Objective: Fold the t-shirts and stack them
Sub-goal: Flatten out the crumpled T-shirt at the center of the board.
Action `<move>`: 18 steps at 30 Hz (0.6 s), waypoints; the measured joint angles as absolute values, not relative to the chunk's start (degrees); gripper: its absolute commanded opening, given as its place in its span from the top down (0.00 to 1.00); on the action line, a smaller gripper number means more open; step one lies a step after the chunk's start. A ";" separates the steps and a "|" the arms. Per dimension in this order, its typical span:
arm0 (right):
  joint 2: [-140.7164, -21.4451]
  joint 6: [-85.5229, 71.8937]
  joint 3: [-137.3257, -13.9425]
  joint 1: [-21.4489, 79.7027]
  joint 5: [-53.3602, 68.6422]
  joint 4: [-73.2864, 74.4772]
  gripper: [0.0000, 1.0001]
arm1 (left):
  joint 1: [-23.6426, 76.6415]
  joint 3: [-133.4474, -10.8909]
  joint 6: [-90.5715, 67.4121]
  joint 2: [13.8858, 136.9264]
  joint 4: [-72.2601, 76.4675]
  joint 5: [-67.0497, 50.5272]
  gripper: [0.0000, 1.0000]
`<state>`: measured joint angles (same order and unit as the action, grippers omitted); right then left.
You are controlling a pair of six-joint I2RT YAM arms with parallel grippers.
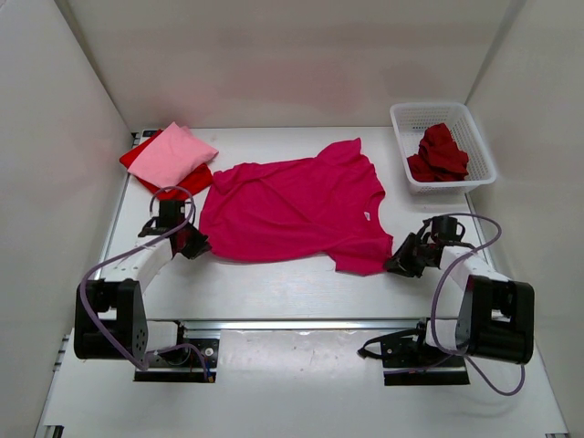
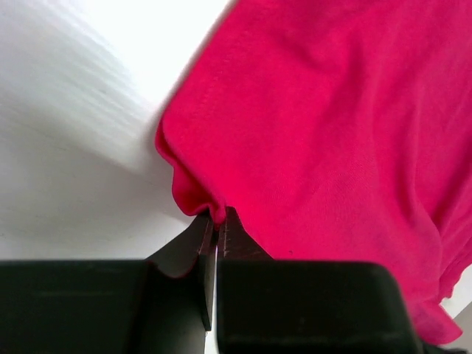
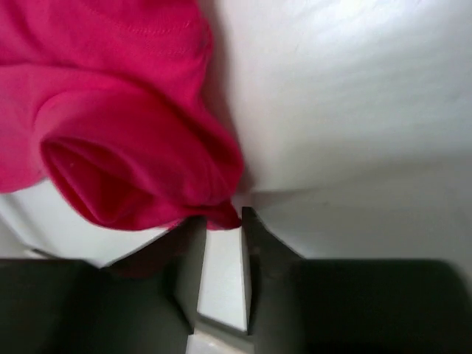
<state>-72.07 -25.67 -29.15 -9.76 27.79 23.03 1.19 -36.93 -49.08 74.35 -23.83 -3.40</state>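
Far-left corner of worktop (image 1: pixel 274 292): bright red shirt (image 1: pixel 129 161) mostly hidden under pink shirt (image 1: pixel 173 153), only edges show. dark red shirt (image 1: pixel 440 153) bunched in basket (image 1: pixel 401 119), shape unreadable. magenta shirt (image 1: pixel 292 205) cut off by picture edges in both wrist views. right claw (image 3: pixel 221 220): sleeve tip between the fingers or just ahead, cannot tell. Worktop blurred in left wrist view.
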 measured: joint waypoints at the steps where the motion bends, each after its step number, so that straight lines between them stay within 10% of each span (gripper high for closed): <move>1: -72.95 -25.80 -29.34 -9.74 27.09 22.31 0.89 | 1.52 -37.39 -48.60 74.35 -24.14 -3.38 1.00; 2: -74.08 -26.02 -29.52 -9.50 26.33 21.58 1.00 | 1.98 -37.95 -48.05 74.35 -24.51 -3.29 1.00; 15: -58.00 -28.71 -39.16 0.82 28.42 44.84 1.00 | 4.10 -47.53 -38.15 78.15 -31.77 -3.57 1.00; 18: -56.90 -28.62 -43.38 -0.27 31.05 52.42 0.84 | 4.21 -48.10 -36.82 80.84 -33.17 -4.71 1.00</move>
